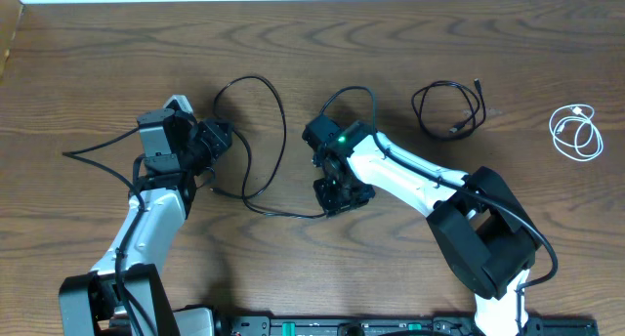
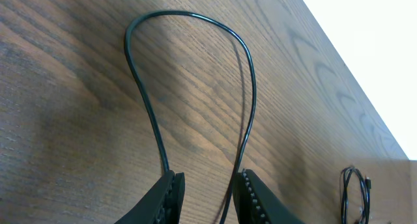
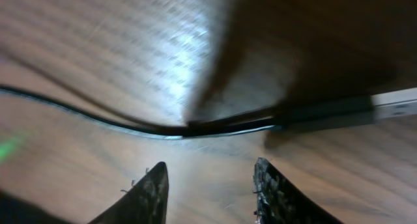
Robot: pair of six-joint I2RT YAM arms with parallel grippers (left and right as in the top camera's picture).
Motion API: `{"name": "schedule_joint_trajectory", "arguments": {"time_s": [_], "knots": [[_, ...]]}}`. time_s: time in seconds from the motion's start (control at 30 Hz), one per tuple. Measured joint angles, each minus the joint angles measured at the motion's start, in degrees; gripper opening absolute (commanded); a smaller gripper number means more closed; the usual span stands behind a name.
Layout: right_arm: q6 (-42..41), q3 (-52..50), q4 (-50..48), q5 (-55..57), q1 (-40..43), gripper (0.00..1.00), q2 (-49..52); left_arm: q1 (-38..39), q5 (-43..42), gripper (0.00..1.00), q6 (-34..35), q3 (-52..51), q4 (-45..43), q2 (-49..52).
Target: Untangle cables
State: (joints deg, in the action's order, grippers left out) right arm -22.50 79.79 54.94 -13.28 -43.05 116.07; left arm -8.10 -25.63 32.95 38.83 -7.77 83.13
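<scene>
1. Cable of interest was the long black cable [image 2: 253,87], spread in a wide open loop on the table [image 1: 98,53] between the two arms; a second black cable [image 1: 449,111] and the white cable [image 1: 576,133] lay coiled separately, well off on the right arm's side
2. The left gripper [image 2: 207,185] had its jaws parted and pinched nothing; the loop ran straight ahead from its tips, one strand meeting the tip of one finger and the other slipping into the gap close beside the second finger
3. The right gripper [image 3: 212,178] was spread too and held nothing; the cable's end stretch lay crosswise just ahead of its tips, its long axis running side to side, with the plug [image 3: 391,101] out beyond one finger
4. The right arm seemed nearer the plug end and the left nearer the loop's body, so the next grasp probably depended on each pair of jaws closing across its strand, not along it
</scene>
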Motion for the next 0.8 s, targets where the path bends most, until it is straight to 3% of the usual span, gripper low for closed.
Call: {"name": "schedule_joint_trajectory", "arguments": {"time_s": [0.57,0.73,0.8], "knots": [[-3.6,0.3,-1.3,0.8,0.8,0.43,1.9,0.0,0.0,0.3,0.0,0.0,0.0,0.0],[-3.7,0.3,-10.3,-3.1,5.6,0.33,2.1,0.0,0.0,0.3,0.0,0.0,0.0,0.0],[-3.9,0.3,-15.0,-3.8,7.9,0.33,2.4,0.0,0.0,0.3,0.0,0.0,0.0,0.0]]}}
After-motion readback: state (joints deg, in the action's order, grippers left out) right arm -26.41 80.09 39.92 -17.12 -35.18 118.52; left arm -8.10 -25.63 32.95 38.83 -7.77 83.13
